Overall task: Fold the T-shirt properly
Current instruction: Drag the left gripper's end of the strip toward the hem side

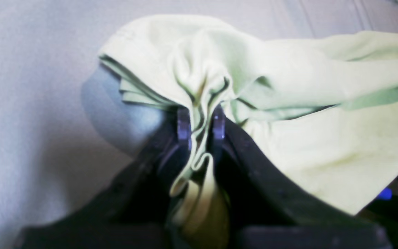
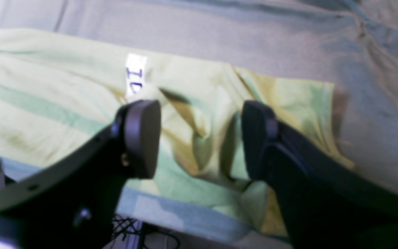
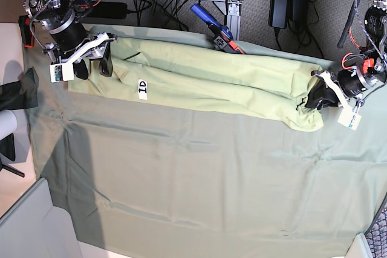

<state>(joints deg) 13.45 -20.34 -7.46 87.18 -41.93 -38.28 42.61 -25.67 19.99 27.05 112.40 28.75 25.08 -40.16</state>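
Grey-green cloth (image 1: 29, 86) covers the whole surface, and from the left wrist view the left hand (image 1: 201, 126) has its two tips squeezed together on a bunched fold of the pale yellow-green T-shirt (image 1: 288, 86), the fabric puckering up between them and a loose flap trailing down into the palm. From the right wrist view the right hand (image 2: 200, 138) stands wide apart over the other end of the T-shirt (image 2: 64, 79), one tip just beside the white tag (image 2: 135, 76), the other near the sleeve edge; it holds nothing, with a wrinkled ridge of fabric lying between the tips. From the base view the T-shirt (image 3: 199, 83) lies stretched as a long band along the far side of the surface, the left hand (image 3: 315, 99) at its right end and the right hand (image 3: 92, 64) at its left end, with cables and a blue tool behind. I judge the step to be taking hold of one end with the left hand alone, to drag and turn the T-shirt; next, the left hand would pull its end toward the near right of the base view, with the right hand still open.
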